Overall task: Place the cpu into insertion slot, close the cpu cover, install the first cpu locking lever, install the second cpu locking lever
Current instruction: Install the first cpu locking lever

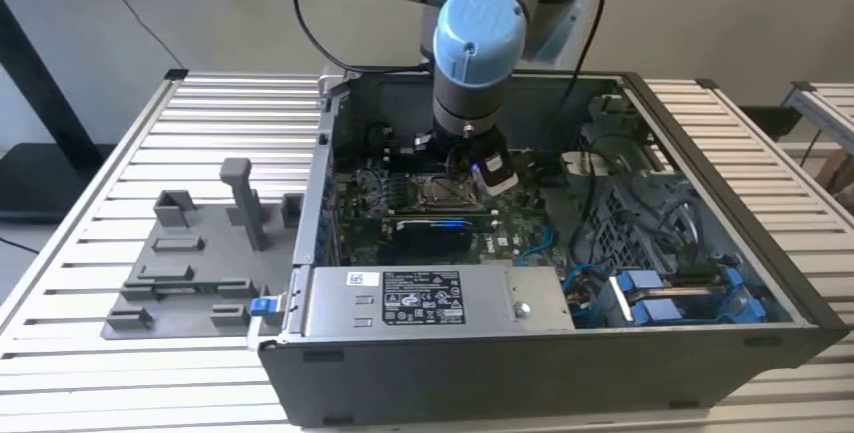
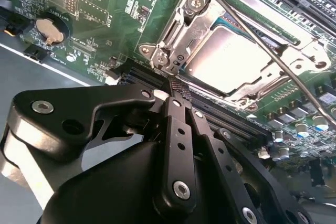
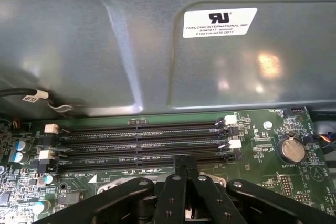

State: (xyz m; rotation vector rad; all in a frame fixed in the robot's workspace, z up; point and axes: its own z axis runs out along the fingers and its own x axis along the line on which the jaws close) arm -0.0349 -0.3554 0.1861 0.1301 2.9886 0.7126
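Note:
The cpu (image 2: 223,61) lies in the insertion slot (image 1: 441,191), its silver top showing through the window of the cpu cover (image 2: 181,22). The cover lies flat over it. A thin metal locking lever (image 2: 262,45) runs slanted across the far side of the cover; whether it is latched I cannot tell. My gripper (image 2: 178,88) is shut with nothing between its black fingers. Its tip hovers just beside the socket's near corner, over the memory slots. In the first wrist view the gripper (image 3: 185,162) points toward the case wall.
Black memory slots (image 3: 142,135) lie right by the fingertips, with a coin battery (image 2: 48,30) off to one side. The grey case wall (image 3: 157,51) rises beyond. A power supply (image 1: 414,298) and blue cables (image 1: 641,293) crowd the case front. A grey fixture (image 1: 200,253) stands on the table.

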